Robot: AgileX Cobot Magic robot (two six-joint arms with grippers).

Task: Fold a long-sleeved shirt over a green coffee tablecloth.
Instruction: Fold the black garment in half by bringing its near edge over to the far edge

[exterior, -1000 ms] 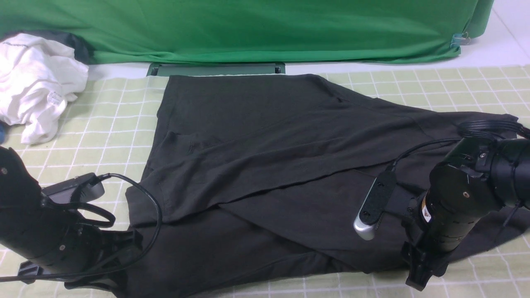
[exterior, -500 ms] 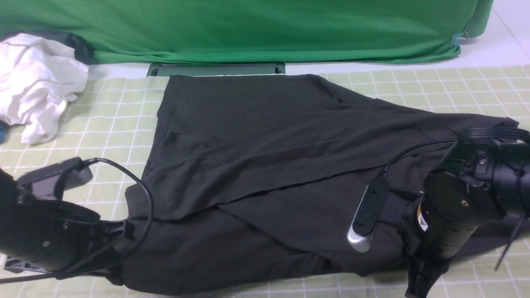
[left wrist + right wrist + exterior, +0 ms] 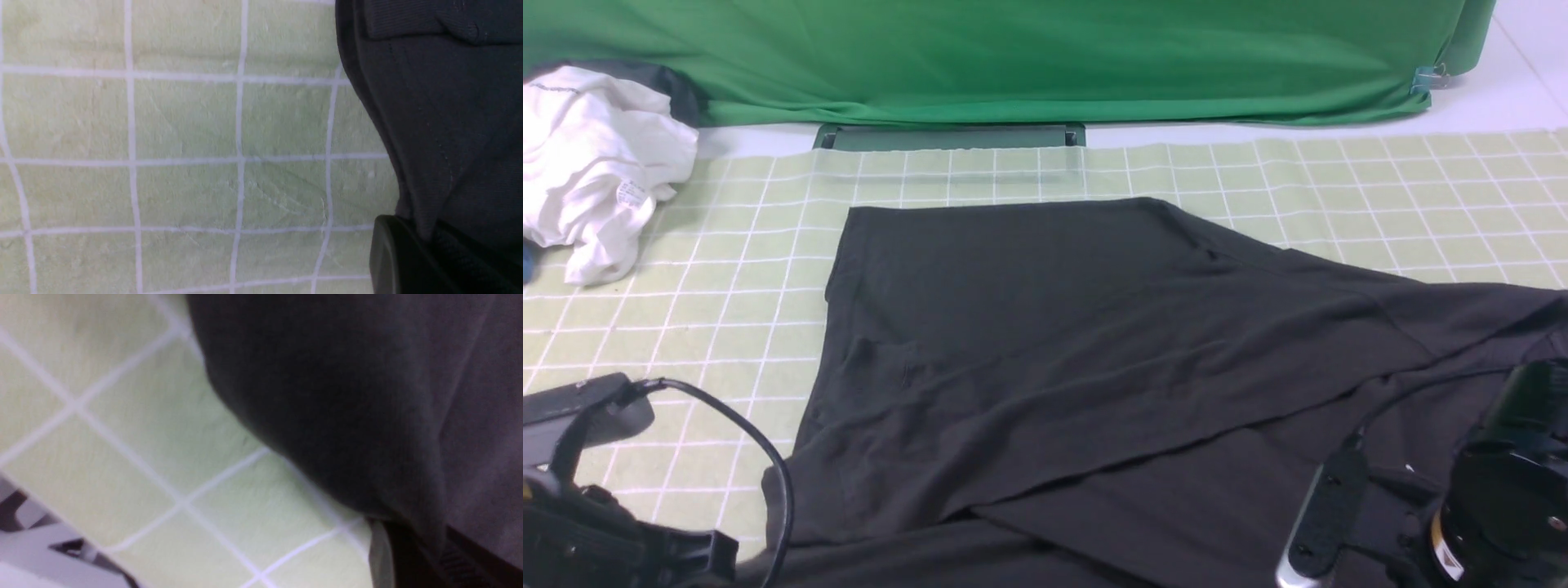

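And there it was, the charcoal long-sleeved shirt (image 3: 1013,302) spread across the middle of the pale green gridded tablecloth (image 3: 686,327), its far edge short of the cloth's far border and its near part running out at the bottom of the front view! The left tool (image 3: 425,241) was closed on a pinch of the shirt's edge at the near left, and the right tool (image 3: 433,543) was clamped on another gathered edge at the near right. Why two grips, well apart? Most likely to keep the near side stretched between them, so the fabric could be drawn or squared as one panel before a fold; a single grip would probably have bunched it. Slanting creases and overlapping layers crossed the middle, so smoothing looked like the job in hand, with plenty of folding left. Now, the hard parts to read: both sets of fingertips were cut off in the front view, the right wrist view was blurred, and no collar or print showed, so which edges were gripped, hem or sleeve, could not be told.
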